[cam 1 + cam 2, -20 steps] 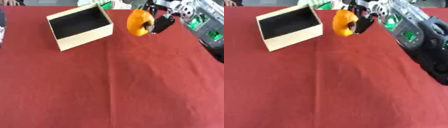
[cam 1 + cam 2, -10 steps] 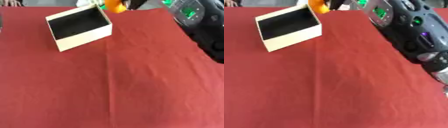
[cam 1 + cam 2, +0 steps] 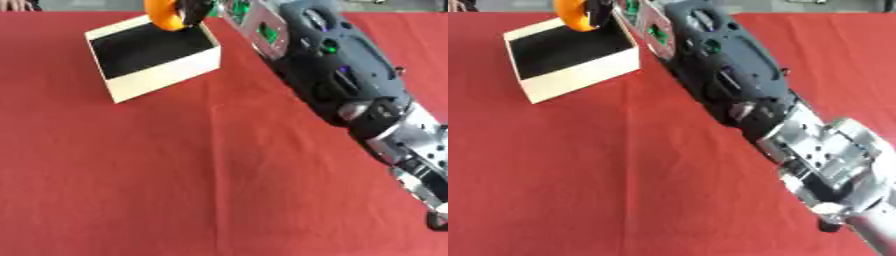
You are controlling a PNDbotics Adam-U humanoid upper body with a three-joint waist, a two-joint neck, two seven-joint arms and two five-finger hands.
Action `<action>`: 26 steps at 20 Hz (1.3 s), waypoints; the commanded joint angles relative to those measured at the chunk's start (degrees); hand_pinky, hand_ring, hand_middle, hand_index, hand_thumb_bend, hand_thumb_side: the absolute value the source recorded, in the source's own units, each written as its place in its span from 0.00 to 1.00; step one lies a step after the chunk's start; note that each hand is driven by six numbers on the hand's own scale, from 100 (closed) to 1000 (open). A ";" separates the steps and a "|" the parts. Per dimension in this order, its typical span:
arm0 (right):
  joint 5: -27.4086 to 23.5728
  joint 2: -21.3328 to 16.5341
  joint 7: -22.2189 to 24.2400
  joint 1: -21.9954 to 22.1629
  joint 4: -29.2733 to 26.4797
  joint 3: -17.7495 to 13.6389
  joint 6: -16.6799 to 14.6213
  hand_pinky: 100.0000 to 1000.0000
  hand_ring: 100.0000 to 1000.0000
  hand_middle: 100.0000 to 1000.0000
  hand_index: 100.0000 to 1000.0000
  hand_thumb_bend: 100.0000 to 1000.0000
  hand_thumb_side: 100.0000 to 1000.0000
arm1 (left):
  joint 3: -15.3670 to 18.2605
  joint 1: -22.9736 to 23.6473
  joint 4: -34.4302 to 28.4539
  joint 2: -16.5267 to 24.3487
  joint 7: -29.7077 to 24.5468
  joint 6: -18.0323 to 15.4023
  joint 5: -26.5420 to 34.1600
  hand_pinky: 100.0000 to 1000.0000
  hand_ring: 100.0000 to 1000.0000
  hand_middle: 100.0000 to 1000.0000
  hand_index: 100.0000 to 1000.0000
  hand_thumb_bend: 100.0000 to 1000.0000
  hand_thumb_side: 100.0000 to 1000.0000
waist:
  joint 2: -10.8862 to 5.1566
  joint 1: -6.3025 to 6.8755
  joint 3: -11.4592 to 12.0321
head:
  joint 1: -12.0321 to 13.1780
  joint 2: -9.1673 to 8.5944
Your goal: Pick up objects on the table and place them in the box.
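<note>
A cream box [image 3: 164, 71] with a dark inside stands on the red table at the far left. Above its far right corner hangs a round orange object [image 3: 163, 13], with my right hand [image 3: 194, 10] shut on it. My right arm stretches from the lower right across the table to the box. The left hand shows in neither view.
My black and silver right forearm [image 3: 337, 82] crosses the right half of the table on a diagonal. The red cloth [image 3: 157, 180] covers the whole table. A person's hand [image 3: 15, 5] shows at the far left edge.
My right arm has reached farther left with the orange object, from right of the box to above its far right corner. The box has stayed where it was.
</note>
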 commanded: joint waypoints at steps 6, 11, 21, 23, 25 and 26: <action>7.74 5.98 -7.52 -2.22 11.20 -6.78 -1.98 0.88 0.70 0.44 0.73 0.00 0.00 | -0.14 -1.39 -0.97 -0.03 -0.44 -0.39 0.70 0.39 0.49 0.56 0.75 0.22 0.58 | -0.75 0.53 0.70 | -3.05 -1.50; 12.42 7.77 -12.21 -2.40 12.82 -11.15 -0.27 0.89 0.71 0.45 0.74 0.00 0.00 | -0.13 -1.39 -0.97 -0.20 -0.52 -0.36 0.87 0.39 0.49 0.56 0.75 0.21 0.58 | -0.43 0.58 0.98 | -3.79 -2.03; 21.58 10.26 -13.24 -2.11 19.92 -12.33 -7.69 0.89 0.91 0.81 0.90 0.06 0.00 | -0.19 -1.46 -0.97 -0.46 -0.73 -0.41 1.00 0.39 0.49 0.56 0.75 0.21 0.58 | -0.28 0.56 0.88 | -2.62 -1.37; 23.51 9.86 -11.35 -2.32 20.42 -12.78 -8.71 0.88 0.92 0.82 0.90 0.09 0.00 | -0.26 -1.54 -0.97 -0.48 -0.86 -0.46 1.03 0.39 0.49 0.56 0.75 0.20 0.58 | -0.34 0.53 0.93 | -2.57 -1.40; 25.26 9.62 -9.75 -2.42 20.17 -13.28 -8.64 0.88 0.91 0.81 0.90 0.08 0.00 | -0.23 -1.43 -0.97 -0.45 -0.92 -0.44 1.04 0.39 0.49 0.56 0.75 0.20 0.58 | -0.39 0.52 0.95 | -2.50 -1.42; 26.21 9.57 -9.17 -2.42 19.79 -13.66 -8.54 0.88 0.90 0.81 0.89 0.07 0.00 | -0.21 -1.38 -0.97 -0.47 -0.93 -0.42 1.05 0.39 0.49 0.56 0.75 0.20 0.58 | -0.41 0.52 0.95 | -2.42 -1.45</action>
